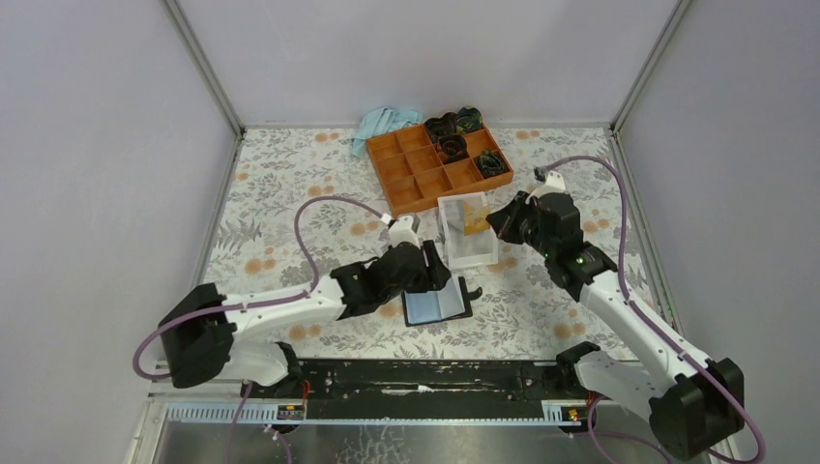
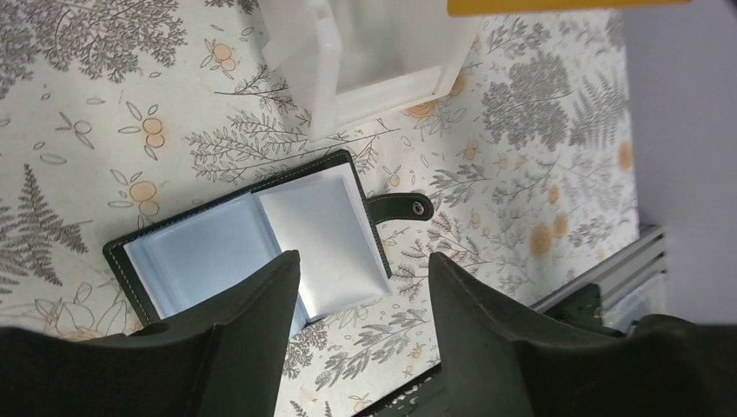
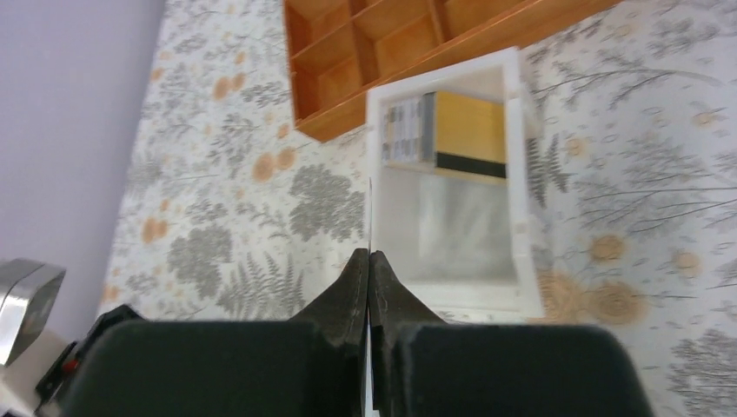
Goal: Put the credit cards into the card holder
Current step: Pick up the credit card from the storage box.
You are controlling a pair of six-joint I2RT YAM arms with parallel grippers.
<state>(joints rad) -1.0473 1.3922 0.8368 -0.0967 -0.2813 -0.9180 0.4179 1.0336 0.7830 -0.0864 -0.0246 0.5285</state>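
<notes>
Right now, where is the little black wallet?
In the top view the wallet lies open on the table near the front centre, just under the left gripper and in front of the white box.

The table (image 1: 290, 193) has a flower-pattern cover. At 12 o'clock lies an orange tray (image 1: 406, 184), with a blue cloth (image 1: 379, 124) at 11 o'clock. A white box (image 1: 470, 255) stands near the middle. The card holder (image 1: 437, 305) lies open at 6 o'clock.

orange tray (image 1: 411, 184): black items (image 1: 454, 145) in far compartments | white box (image 1: 472, 253) just beside | blue cloth (image 1: 380, 124) behind
</notes>
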